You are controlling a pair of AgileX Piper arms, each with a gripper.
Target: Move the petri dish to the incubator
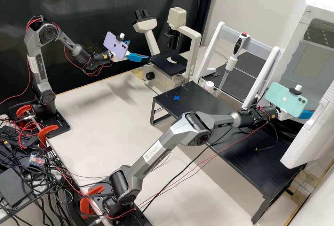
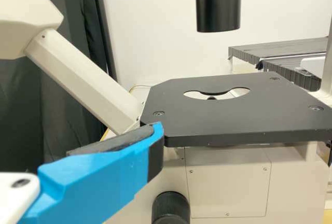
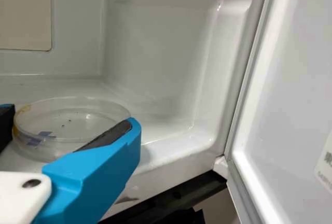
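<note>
- Right wrist view: your petri dish (image 3: 72,111), round and clear, lies level just inside the incubator (image 1: 321,5), beside its open door (image 1: 309,139).
- Your right gripper (image 3: 73,122) is open at the dish, not holding it.
- High view: your left gripper (image 1: 140,49) hangs with its fingers spread near the microscope (image 1: 177,18), holding nothing.
- The dish should be light, stiff and smooth; expect it to slip or crack if you squeeze hard.
- Take it low on opposite side walls, keeping it flat; a loose lid could slide.
- One finger is mostly cut off by the right wrist view's edge; the other overlaps the dish's near wall.
- You cannot tell whether its base bears on the incubator floor, whether a lid is seated, or what the dark specks are.
- High view: a mint phone (image 1: 286,99) hides part of your right gripper.
</note>
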